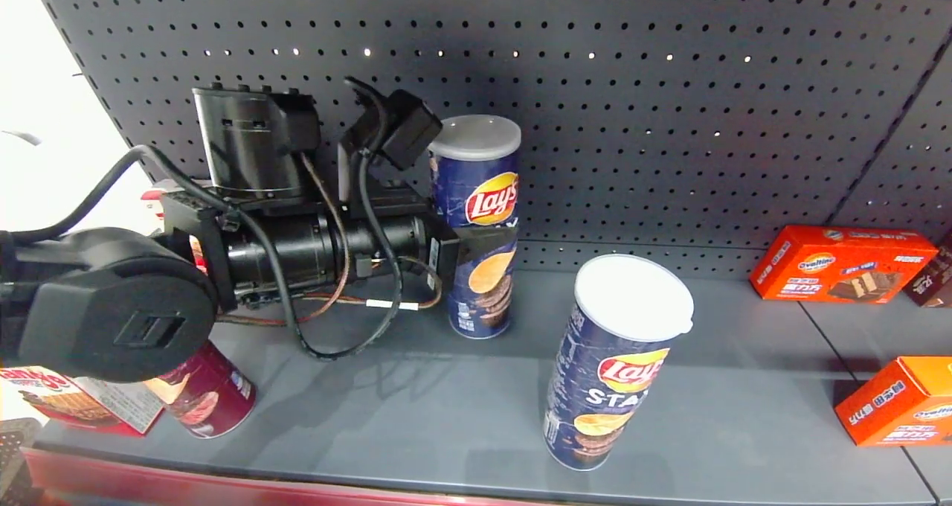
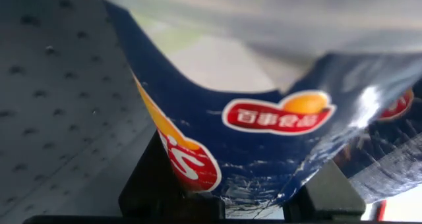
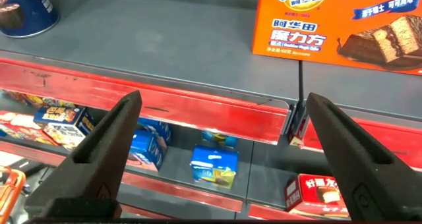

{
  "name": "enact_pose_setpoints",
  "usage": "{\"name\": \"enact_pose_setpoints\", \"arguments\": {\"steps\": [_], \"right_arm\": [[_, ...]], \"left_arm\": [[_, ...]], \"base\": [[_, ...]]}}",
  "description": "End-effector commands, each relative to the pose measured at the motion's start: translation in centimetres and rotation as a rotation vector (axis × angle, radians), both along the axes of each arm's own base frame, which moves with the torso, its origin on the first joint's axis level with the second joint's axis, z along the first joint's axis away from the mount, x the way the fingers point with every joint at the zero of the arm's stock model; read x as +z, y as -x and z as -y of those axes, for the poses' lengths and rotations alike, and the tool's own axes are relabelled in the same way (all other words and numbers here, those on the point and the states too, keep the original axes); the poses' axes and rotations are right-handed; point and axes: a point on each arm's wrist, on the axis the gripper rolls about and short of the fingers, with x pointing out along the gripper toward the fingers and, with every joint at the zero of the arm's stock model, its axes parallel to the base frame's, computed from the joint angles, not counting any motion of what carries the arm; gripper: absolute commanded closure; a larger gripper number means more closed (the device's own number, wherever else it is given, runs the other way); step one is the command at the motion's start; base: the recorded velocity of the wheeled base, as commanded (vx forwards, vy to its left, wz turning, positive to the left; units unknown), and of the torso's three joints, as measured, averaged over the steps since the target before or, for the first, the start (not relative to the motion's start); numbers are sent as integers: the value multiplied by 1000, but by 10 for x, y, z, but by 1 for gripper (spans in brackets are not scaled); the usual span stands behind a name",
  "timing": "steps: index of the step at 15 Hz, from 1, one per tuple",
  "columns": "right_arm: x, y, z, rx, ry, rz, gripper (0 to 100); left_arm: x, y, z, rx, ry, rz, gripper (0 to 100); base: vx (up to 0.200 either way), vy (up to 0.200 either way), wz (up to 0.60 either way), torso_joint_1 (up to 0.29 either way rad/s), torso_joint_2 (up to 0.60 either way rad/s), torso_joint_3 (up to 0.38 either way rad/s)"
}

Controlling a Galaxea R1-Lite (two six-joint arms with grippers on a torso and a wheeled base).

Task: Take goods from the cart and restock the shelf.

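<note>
A dark perforated back panel [image 1: 669, 119] is rising behind a grey shelf [image 1: 446, 446], and the work is happening near its rear. The left gripper [image 1: 480, 247] is reaching in from the side and clamping a blue chip can [image 1: 476, 186] at mid-height. The can is standing upright just in front of the panel, with its base at or just above the shelf; which of the two cannot be told. A second blue can [image 1: 610, 372] is standing well forward and to the right, apart from the first. A red can [image 1: 208, 398] is standing under the arm at the left, and orange boxes [image 1: 840, 264] are lying at the far right.

The right gripper [image 3: 224, 95] is hanging with its fingers spread wide and holding nothing, out by the shelf's red front edge [image 3: 165, 95].

The step in hand looks like setting the held can down. To do it well, the base should be flat on the shelf before the fingers part. They should open only enough to clear the wall, and the arm should draw back sideways along its own line, so the wrist is not brushing the can or the red one below.
</note>
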Motion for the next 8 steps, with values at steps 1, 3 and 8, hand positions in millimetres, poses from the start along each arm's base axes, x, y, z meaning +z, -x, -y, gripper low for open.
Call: {"name": "enact_pose_setpoints", "arguments": {"steps": [1,3,8], "right_arm": [[0,0,0,0,1,-4,0],[0,0,0,0,1,-4,0],[0,0,0,0,1,-2,0]], "left_arm": [[-1,-15,9,-15,2,4,100],[-2,-25,16,-20,5,6,100],[-14,-41,32,-124,7,-7,100]], "base": [[0,0,0,0,0,0],[0,0,0,0,0,0],[0,0,0,0,0,0]]}}
